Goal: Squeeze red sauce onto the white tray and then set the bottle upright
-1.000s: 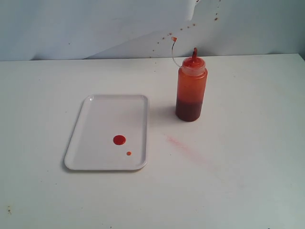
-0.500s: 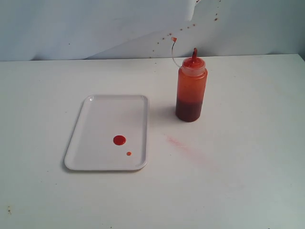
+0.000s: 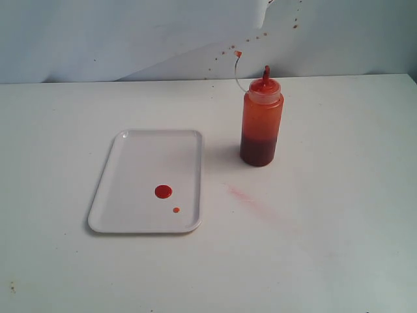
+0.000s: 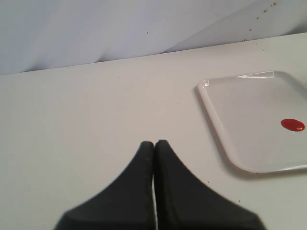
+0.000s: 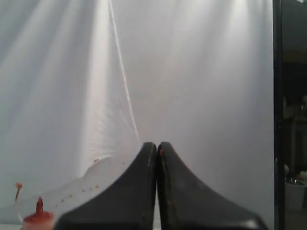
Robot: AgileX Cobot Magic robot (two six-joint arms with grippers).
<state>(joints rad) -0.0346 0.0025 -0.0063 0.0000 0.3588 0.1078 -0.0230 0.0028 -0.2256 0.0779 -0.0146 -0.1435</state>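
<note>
Translucent plastic bottle (image 3: pixel 262 124), smooth white plastic tray (image 3: pixel 140 156), glossy sauce (image 3: pixel 163 191).

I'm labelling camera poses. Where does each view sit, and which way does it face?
Exterior view: raised before the table, looking down at the white tray, red sauce and upright bottle; no robot parts.
Left wrist view: low over the table, facing the tray; shut left gripper shows.
Right wrist view: facing the white backdrop; shut right gripper shows.
Shared: exterior and left wrist both see tray and sauce.
</note>
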